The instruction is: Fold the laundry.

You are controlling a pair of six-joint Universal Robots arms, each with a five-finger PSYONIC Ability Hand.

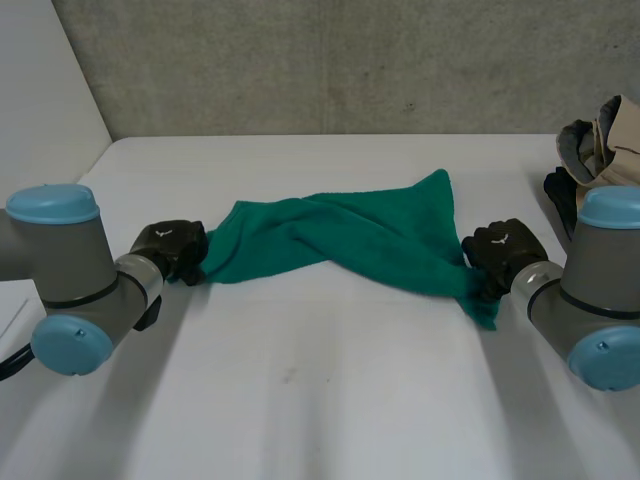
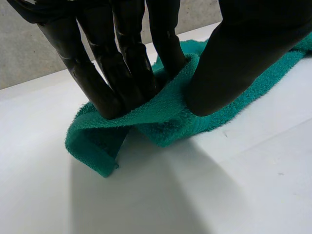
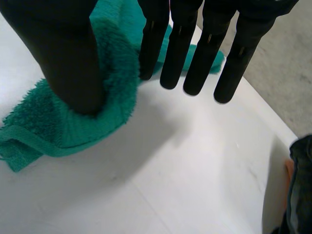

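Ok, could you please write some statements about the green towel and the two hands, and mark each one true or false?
1. The green towel lies flat and fully spread on the table. False: it is bunched and twisted between the two hands.
2. The left hand pinches one end of the towel between its fingers and thumb. True.
3. The right hand is at the middle of the towel. False: it is at the opposite end from the left hand.
4. A pile of clothes lies at the far right of the table, beyond the right arm. True.
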